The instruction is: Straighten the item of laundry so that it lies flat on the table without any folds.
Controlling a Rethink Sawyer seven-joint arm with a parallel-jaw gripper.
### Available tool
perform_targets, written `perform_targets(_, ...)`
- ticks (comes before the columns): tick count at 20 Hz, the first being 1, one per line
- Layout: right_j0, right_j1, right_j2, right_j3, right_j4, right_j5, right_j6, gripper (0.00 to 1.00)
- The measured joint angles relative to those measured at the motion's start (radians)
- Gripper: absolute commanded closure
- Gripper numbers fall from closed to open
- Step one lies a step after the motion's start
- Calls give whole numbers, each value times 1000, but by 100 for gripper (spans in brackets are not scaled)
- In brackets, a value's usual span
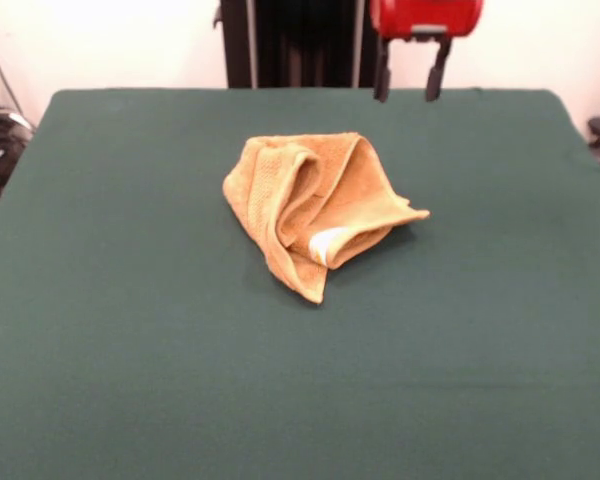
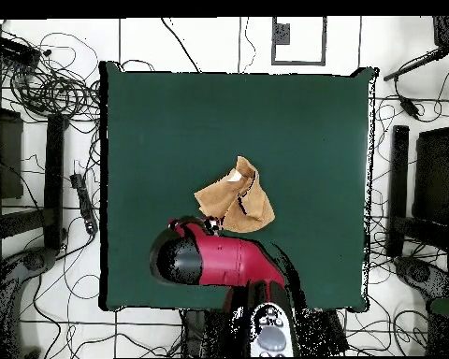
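The orange-tan towel (image 1: 305, 205) lies crumpled in a heap near the middle of the dark green table (image 1: 100, 320), with several folds and one corner pointing right. Its white label (image 1: 327, 243) shows at the near side. My gripper (image 1: 409, 95) hangs near the middle of the table, high above the cloth and apart from the towel, its two dark fingers spread and empty. In the overhead view the towel (image 2: 236, 198) lies just beyond my red arm (image 2: 224, 262), which covers the gripper; the table (image 2: 303, 122) stretches wide around it.
The black pedestal (image 1: 300, 40) stands behind the table's far edge. Cables (image 2: 50, 84) and dark equipment (image 2: 425, 178) lie on the floor on both sides of the table.
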Motion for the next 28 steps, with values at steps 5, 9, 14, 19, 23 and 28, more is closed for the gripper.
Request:
perform_targets(5, -12, 70, 0, -102, 5, 40, 0, 0)
perform_targets(9, -21, 94, 1, -136, 5, 45, 0, 0)
perform_targets(14, -27, 122, 0, -169, 4, 45, 0, 0)
perform_targets(19, -27, 149, 1, -203, 4, 45, 0, 0)
perform_targets(23, -27, 162, 1, -215, 3, 45, 0, 0)
perform_targets(28, -28, 162, 2, -215, 2, 45, 0, 0)
